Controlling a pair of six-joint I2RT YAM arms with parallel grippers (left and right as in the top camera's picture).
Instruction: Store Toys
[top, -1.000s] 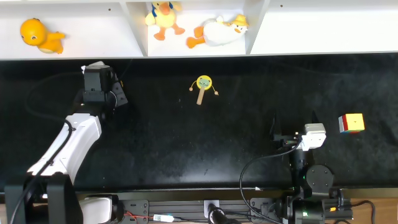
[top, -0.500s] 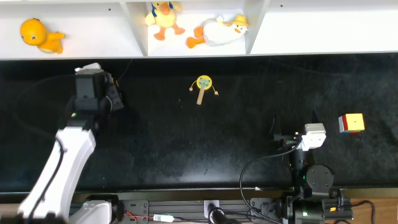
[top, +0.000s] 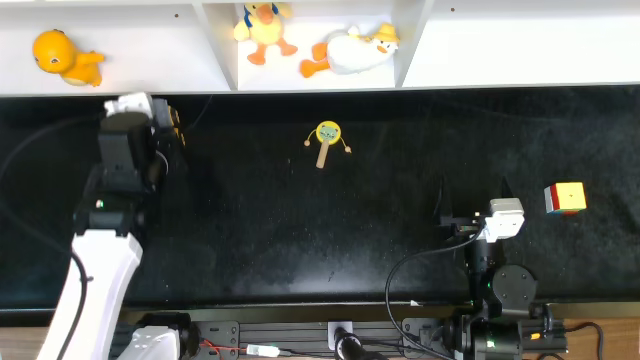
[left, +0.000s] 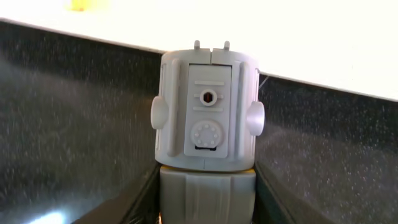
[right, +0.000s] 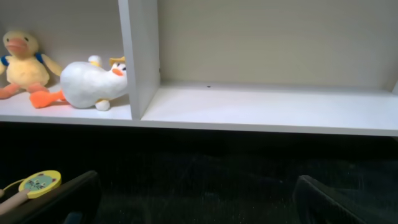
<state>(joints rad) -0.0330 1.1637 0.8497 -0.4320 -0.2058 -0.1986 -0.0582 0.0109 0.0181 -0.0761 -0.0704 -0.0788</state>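
Observation:
A grey robot toy (left: 208, 112) stands upright between the fingers (left: 142, 198) of my left gripper (top: 160, 135), which is shut on its lower body at the table's far left, close to the white shelf (top: 320, 78). My right gripper (right: 198, 202) is open with nothing between its fingers, held well above the table at the right (top: 445, 215). A yellow rattle drum (top: 327, 137) lies on the black table in the middle, near the shelf, and shows low in the right wrist view too (right: 36, 184). A multicoloured cube (top: 565, 198) sits at the right.
The shelf's left compartment holds an orange duck (top: 65, 56). Its middle compartment holds a yellow duck (top: 263, 25) and a white goose (top: 350, 50). The right compartment (right: 267, 106) is bare. Cables run from the arm bases along the front edge.
My left arm has swung left and toward the shelf, carrying the grey robot toy. The right arm, rattle and cube have stayed put.

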